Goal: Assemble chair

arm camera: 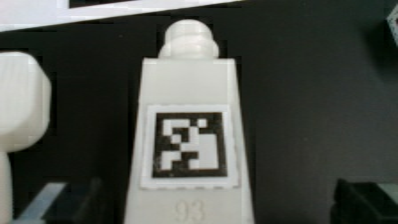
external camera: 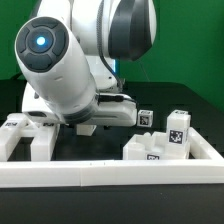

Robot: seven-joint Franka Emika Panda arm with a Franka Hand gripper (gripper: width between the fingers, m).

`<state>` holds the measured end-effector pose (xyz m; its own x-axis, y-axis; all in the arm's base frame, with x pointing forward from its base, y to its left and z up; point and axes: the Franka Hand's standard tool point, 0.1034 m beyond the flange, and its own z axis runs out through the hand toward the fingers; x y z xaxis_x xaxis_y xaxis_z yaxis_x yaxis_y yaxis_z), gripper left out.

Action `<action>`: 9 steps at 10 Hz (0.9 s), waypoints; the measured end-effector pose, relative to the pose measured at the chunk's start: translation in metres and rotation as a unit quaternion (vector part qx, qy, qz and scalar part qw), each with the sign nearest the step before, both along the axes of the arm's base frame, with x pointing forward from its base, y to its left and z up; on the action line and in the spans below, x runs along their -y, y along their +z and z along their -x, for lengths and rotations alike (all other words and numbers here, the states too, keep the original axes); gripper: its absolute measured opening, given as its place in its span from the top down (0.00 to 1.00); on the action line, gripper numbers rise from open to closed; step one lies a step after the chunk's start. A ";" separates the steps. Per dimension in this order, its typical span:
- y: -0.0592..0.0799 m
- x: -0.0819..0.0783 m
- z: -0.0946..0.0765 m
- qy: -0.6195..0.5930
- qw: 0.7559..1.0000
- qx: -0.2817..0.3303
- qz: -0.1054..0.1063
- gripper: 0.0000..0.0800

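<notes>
- State of the gripper: released, jaws spread wide, nothing grasped.
- Dark fingers are seen at both sides of the leg. A black gap is left on each side, so no contact is made.
- The leg is framed between the jaws in the wrist view, seen lengthwise against the black table.
- Look of the leg: white plastic, flat-faced, tapered toward a narrow end that is capped by a rounded peg.
- A black-and-white square tag is carried on the face turned to the camera, toward the wide end. Faint raised marks are seen past it.
- A rounded part, also white, is seen just beside the leg. It is kept apart from it by a strip of table and is cut off by the frame edge.
- In the exterior view the gripper is mostly hidden behind the arm, and its state cannot be read there.
- More chair pieces are seen there. The left parts are blocky and lie at the exterior view's left. The right parts lie at its right, with an upright block bearing a tag.
- All pieces are enclosed by the rail across the front.
</notes>
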<state>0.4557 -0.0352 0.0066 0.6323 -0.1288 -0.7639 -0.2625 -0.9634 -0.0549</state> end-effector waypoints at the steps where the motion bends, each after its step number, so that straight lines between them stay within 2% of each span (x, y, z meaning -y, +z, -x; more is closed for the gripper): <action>1: 0.000 0.000 0.000 0.000 1.000 0.000 0.000 0.45; 2: 0.000 0.000 0.000 0.000 1.000 0.000 0.000 0.45; 3: 0.000 0.001 0.000 -0.001 1.000 0.000 0.000 0.63; 6: 0.001 0.001 -0.002 0.000 1.000 0.001 0.000 0.63; 7: 0.011 -0.002 -0.012 0.004 1.000 0.003 -0.003 0.63; 9: 0.043 -0.005 -0.034 0.005 1.000 0.009 -0.012 0.63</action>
<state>0.4901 -0.0299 0.0499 0.6469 -0.1045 -0.7554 -0.2519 -0.9642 -0.0824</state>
